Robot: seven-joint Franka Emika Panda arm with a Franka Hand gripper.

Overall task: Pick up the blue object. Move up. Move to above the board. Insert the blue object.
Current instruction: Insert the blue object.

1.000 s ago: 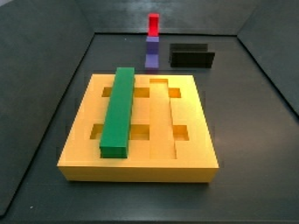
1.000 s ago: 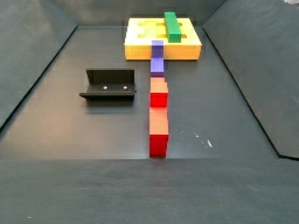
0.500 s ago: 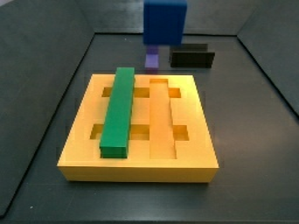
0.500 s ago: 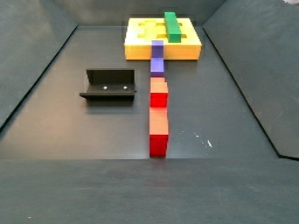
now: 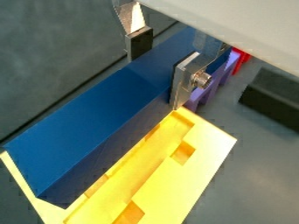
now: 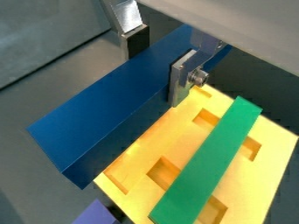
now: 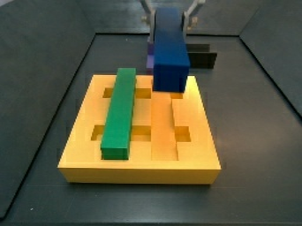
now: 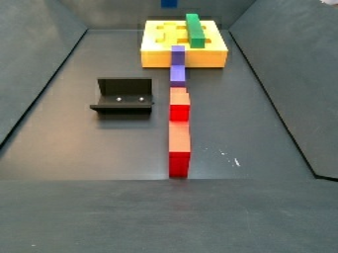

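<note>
gripper [image 5: 158,59]: closed on the blue bar, one silver finger [image 5: 187,79] pressed flat to each long side in both wrist views [image 6: 156,57]; in a side view only the finger tops [image 7: 192,7] show at the frame's upper edge
blue bar [image 7: 170,48]: held in the air above the far part of the board, long axis running near to far, near end lower and hanging over the board's right groove; not touching the board; also seen [image 5: 100,122] [image 6: 117,103]; a blue sliver [image 8: 171,3] at the top edge of the second side view
board [image 7: 83,132]: yellow, flat on the floor, grooves running near to far, square cutouts across them; also [image 5: 193,188] [image 6: 274,144] [image 8: 156,44]
green bar [image 7: 119,112]: lying in the board's left groove, full length, well left of the blue bar; also [image 6: 211,162] [image 8: 196,30]
purple block [image 8: 177,61]: on the floor just beside the board's edge, in line with the red pieces; partly hidden behind the blue bar in a side view [image 7: 151,60]; also [image 5: 225,74]
red pieces [image 8: 179,133]: row on the floor running on from the purple block toward the camera
fixture [image 8: 122,96]: dark bracket on the floor, left of the red row, well apart from the board; also [image 7: 203,58]
floor [image 8: 79,148]: dark grey, walled sides
</note>
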